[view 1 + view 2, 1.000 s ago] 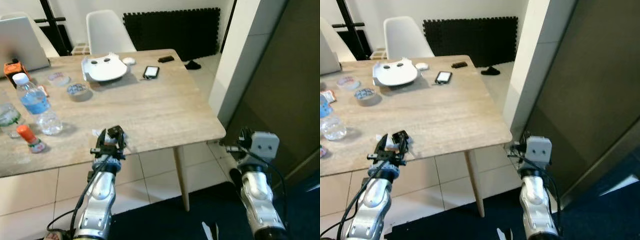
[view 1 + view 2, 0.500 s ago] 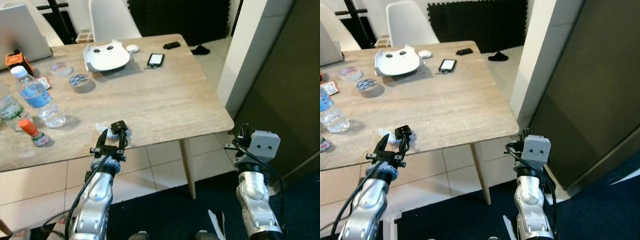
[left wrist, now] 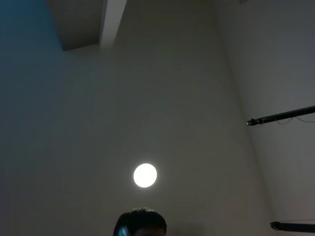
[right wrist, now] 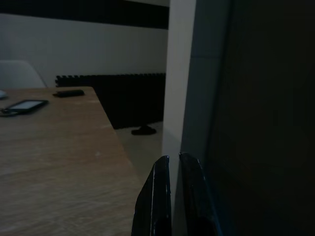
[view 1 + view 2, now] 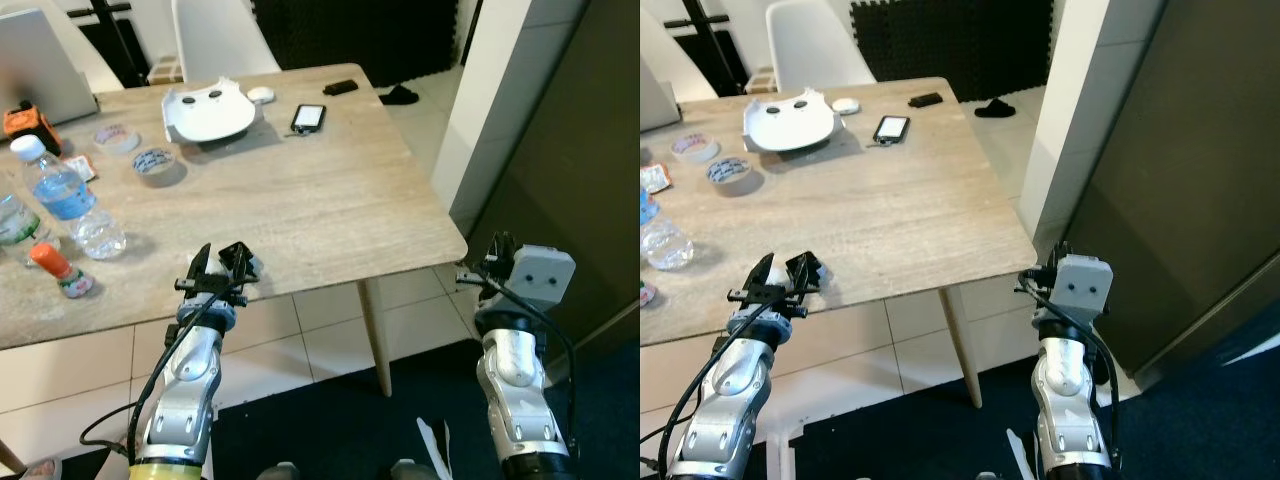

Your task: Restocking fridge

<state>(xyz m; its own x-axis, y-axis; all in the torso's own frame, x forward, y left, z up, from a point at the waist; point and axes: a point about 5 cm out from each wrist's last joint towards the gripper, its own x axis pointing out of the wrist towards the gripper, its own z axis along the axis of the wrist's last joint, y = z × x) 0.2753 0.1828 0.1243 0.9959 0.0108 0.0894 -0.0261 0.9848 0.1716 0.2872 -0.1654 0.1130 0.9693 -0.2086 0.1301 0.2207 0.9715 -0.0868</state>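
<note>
— Though the dark panel (image 5: 1170, 150) at the right may be the fridge, can you tell for sure?

— No. It is a flat dark surface beside a white pillar (image 5: 1080, 90), cut off by the frame's edge, with no handle or seam to be made out. On the wooden table (image 5: 300, 200), the water bottle (image 5: 70, 200) and the small red-capped bottle (image 5: 60, 272) stand near the left edge of the head view, and a second bottle (image 5: 15, 225) is cropped there. A laptop (image 5: 40, 60) at the far corner is blurred.

— And the left gripper (image 5: 218, 268)?

— Raised at the table's near edge, fingers pointing level and spread apart, with nothing between them. Just behind it a small white scrap (image 5: 250, 266) lies on the tabletop; whether a finger touches it I cannot tell. Its wrist camera looks at a grey ceiling with a round lamp (image 3: 145, 175) and the top of a person's dark hair (image 3: 140, 222).

— The right gripper (image 4: 172, 191)?

— In its wrist view the two black fingers stand almost together, a thin gap between them, holding nothing, aimed at the pillar's edge next to the dark panel. From the head view its fingers are partly hidden behind the grey wrist housing (image 5: 540, 275).

— Anything else on the table?

— A white plate (image 5: 208, 112), a phone (image 5: 308, 117), two tape rolls (image 5: 155, 160).
</note>
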